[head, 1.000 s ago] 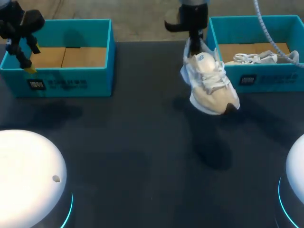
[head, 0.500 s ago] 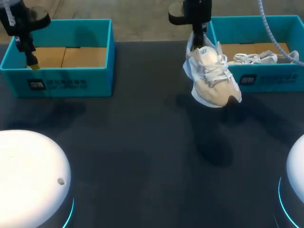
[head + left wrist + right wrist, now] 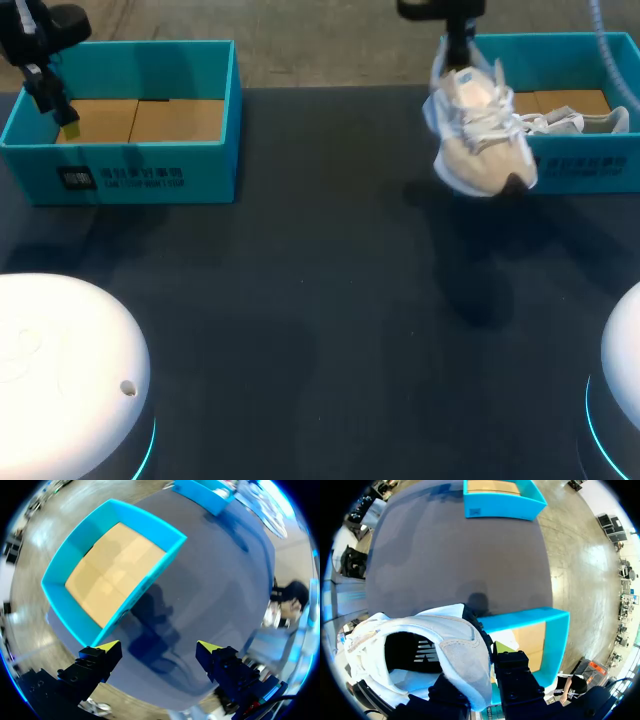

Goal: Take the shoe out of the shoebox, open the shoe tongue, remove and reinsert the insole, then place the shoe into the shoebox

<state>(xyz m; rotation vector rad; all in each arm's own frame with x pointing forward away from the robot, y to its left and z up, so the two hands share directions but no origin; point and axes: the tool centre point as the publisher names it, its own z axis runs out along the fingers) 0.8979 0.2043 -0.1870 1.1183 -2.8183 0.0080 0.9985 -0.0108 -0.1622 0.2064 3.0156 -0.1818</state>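
Note:
A white and beige shoe (image 3: 482,135) hangs toe-down in the air at the near left corner of the right teal shoebox (image 3: 580,168). My right gripper (image 3: 460,62) is shut on its heel collar. In the right wrist view the shoe (image 3: 437,642) shows its dark inside, with the heel wall pinched in the gripper (image 3: 482,672) and the shoebox (image 3: 540,625) just beyond. A second white shoe (image 3: 562,122) lies in that box. My left gripper (image 3: 62,118) hangs open above the left teal shoebox (image 3: 130,178); its own gripper (image 3: 158,647) holds nothing, and that shoebox (image 3: 165,565) ahead shows only a cardboard floor.
Two white round bases stand at the near corners, one at the left (image 3: 60,370) and one at the right (image 3: 625,370). The dark table (image 3: 320,300) stretches between the boxes and the bases.
My right arm has carried the shoe to the right and back, up to the right shoebox's corner. The left gripper has shifted only slightly above the left box.

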